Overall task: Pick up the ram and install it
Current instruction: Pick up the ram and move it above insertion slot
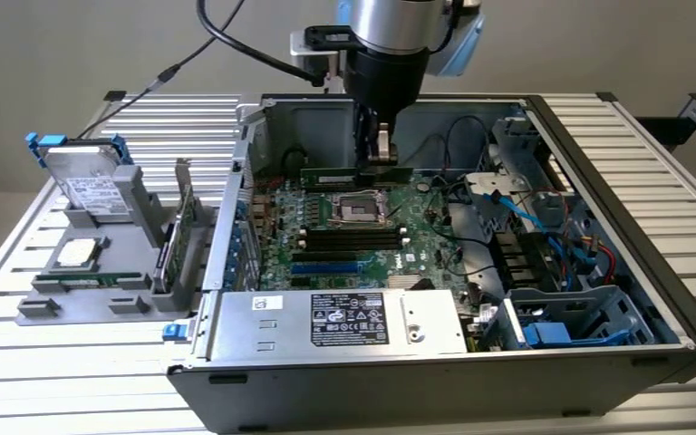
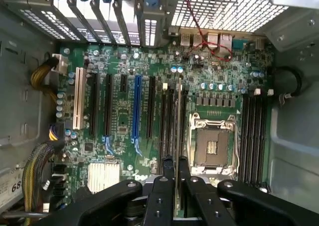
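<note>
Holds the ram (image 1: 351, 175) by its top edge in the hand (image 1: 381, 154), closed down to the stick's thickness. Hangs inside the open case (image 1: 445, 390), keeping the ram level and on edge, raised above the motherboard (image 1: 278, 237) over the black slots on the near side of the socket (image 1: 361, 207). In the wrist view, the ram (image 2: 178, 116) seen edge-on as a thin strip between the two fingers (image 2: 163, 186), lined up along the black slots (image 2: 167, 121) between socket (image 2: 213, 145) and blue slot (image 2: 136, 109). Not touching a slot. Outside the case, at the exterior view's left, a grey holder (image 1: 82, 290) on the surface (image 1: 33, 362), with a drive (image 1: 91, 186) and a card (image 1: 184, 217) upright in it
</note>
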